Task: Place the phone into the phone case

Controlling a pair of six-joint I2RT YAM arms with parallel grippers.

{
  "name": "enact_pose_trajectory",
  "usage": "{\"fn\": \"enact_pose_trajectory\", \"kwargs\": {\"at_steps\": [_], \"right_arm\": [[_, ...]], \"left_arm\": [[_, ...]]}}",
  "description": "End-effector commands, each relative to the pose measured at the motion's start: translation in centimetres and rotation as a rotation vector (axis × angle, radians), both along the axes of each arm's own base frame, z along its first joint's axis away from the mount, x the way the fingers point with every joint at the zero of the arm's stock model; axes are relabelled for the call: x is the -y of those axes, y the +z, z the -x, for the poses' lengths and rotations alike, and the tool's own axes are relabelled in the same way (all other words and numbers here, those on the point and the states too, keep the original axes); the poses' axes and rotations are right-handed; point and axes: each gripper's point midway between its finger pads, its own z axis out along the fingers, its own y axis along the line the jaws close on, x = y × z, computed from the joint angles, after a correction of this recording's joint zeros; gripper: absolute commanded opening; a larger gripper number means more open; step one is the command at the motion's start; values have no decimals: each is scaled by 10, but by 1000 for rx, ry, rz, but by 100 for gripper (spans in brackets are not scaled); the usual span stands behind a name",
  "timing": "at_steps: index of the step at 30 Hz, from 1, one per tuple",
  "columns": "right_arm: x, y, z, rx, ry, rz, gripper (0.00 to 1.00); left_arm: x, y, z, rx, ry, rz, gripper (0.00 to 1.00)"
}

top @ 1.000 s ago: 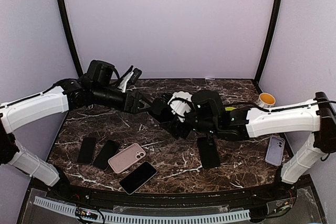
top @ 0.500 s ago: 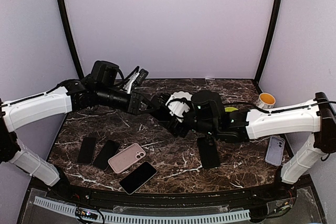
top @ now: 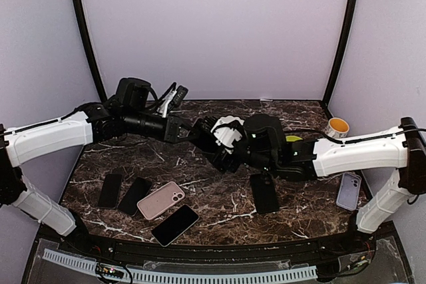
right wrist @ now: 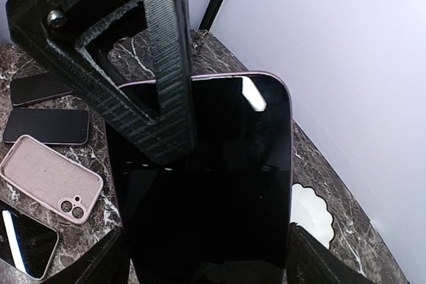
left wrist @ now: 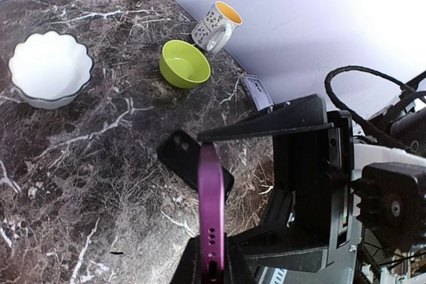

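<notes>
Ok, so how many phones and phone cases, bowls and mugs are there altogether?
Phones and phone cases: 7 (purple phone, pink case, three black phones on the left, black one in the middle, lilac one on the right)
Bowls: 2 (white bowl, green bowl)
Mugs: 1 (mug)
Total: 10

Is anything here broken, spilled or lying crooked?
Nothing looks spilled or damaged. The one oddity: a purple phone is up in the air, seemingly gripped by both the left gripper and right gripper, while the pink phone case lies flat on the table.
</notes>
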Motion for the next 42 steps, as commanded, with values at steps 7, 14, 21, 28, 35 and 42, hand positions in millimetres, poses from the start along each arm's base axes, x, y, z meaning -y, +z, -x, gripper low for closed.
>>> {"fn": "enact_pose_trajectory", "kwargs": {"at_steps": [7, 14, 21, 28, 35, 42], "right_arm": [[30, 74, 20, -34, 70, -193, 98], [64, 114, 36, -167, 234, -418, 98], [95, 157, 37, -193, 285, -770, 99], [100, 195, 59, -228, 465, -1023, 94], [93, 217, 69, -204, 565, -1086, 89], [88, 233, 70, -181, 592, -1108, 81]], "left_arm": [[-11, 86, 15, 404, -12, 197, 0], [-22, 140, 34, 630, 58, 359, 0], [-19, 190, 62, 831, 132, 589, 0], [-20, 227, 79, 873, 141, 857, 0], [-12, 235, 84, 785, 74, 1055, 0], [17, 231, 93, 706, -83, 1176, 0]]}}
